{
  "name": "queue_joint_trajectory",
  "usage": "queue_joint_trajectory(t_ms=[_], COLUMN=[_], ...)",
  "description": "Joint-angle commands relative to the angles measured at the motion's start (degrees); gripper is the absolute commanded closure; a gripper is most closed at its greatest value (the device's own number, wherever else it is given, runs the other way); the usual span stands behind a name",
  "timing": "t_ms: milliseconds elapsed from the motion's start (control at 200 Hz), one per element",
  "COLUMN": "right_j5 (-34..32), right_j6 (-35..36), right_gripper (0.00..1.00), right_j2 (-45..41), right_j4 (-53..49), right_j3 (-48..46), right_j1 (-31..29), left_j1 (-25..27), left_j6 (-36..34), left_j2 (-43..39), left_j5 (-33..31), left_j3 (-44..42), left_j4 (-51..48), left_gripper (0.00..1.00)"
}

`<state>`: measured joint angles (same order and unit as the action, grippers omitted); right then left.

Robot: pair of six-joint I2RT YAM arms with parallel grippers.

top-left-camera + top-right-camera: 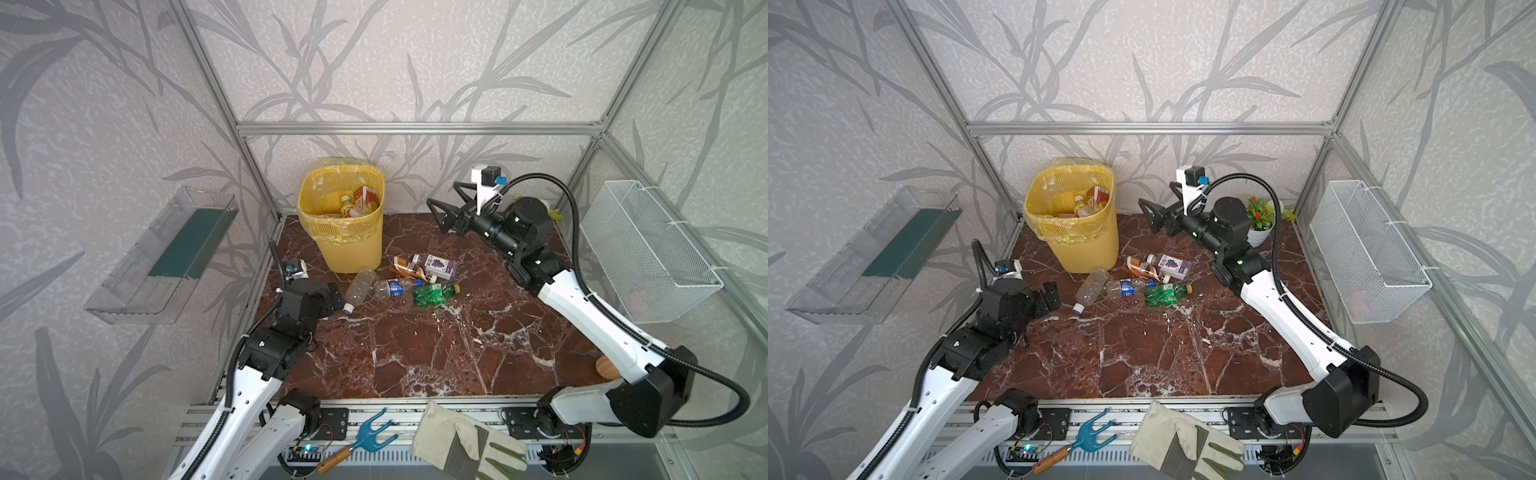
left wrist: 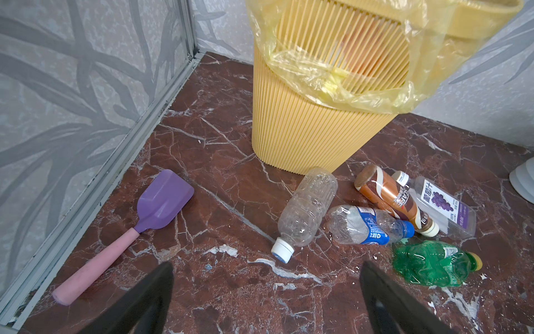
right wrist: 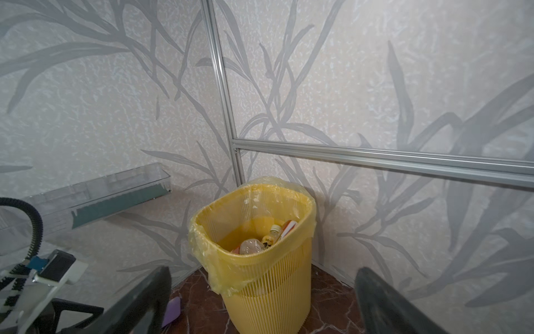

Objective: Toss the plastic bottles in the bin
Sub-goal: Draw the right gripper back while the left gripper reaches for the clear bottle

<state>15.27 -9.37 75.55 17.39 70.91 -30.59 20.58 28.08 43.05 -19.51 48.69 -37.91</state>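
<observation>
**Loose bottles beside the bin (image 1: 353, 249), nothing gripped**

Labels: the brown bottle (image 2: 390, 199) reads "CAFE" in part. The purple-label bottle (image 2: 445, 208) shows a grape bunch and Chinese characters. The blue-label bottle (image 2: 367, 224) is crushed, its print too small to read. The clear bottle (image 2: 306, 211) is bare with a white cap. The green bottle (image 2: 430, 263) is crushed with a yellow cap.

All five lie bunched on the counter (image 1: 415, 353) just beside the bin's foot. The bin stands upright by the back wall, liner over the rim, more bottles inside.

Open marble runs from the cluster to the front edge. A purple spatula (image 2: 164, 199) lies by the left wall, well apart.

The left hand (image 2: 265, 270) sits low, spread and empty, aimed at the cluster. The right hand (image 1: 434, 214) is raised and level, spread and empty, facing the bin's rim.
</observation>
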Motion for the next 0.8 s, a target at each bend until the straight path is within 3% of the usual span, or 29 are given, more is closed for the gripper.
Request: queue_joint_trajectory(t_ms=[0, 345, 795], right_j5=[-3.3, -9.1, -8.9], right_j6=[4.7, -3.6, -10.4], right_gripper=[0.01, 0.01, 0.01], right_j2=[-7.3, -22.8, -26.6], right_j4=[5.4, -0.8, -4.2], right_j3=[-9.1, -33.5, -43.9], right_j1=[1.1, 8.7, 10.4], left_j1=[0.1, 0.1, 0.1], left_j6=[0.5, -0.5, -1.8], left_j2=[1.9, 10.2, 23.3], left_j5=[2.0, 8.5, 10.7], left_j3=[-0.7, -1.6, 0.2], left_j4=[0.8, 3.0, 5.6], left_gripper=[0.01, 0.01, 0.01])
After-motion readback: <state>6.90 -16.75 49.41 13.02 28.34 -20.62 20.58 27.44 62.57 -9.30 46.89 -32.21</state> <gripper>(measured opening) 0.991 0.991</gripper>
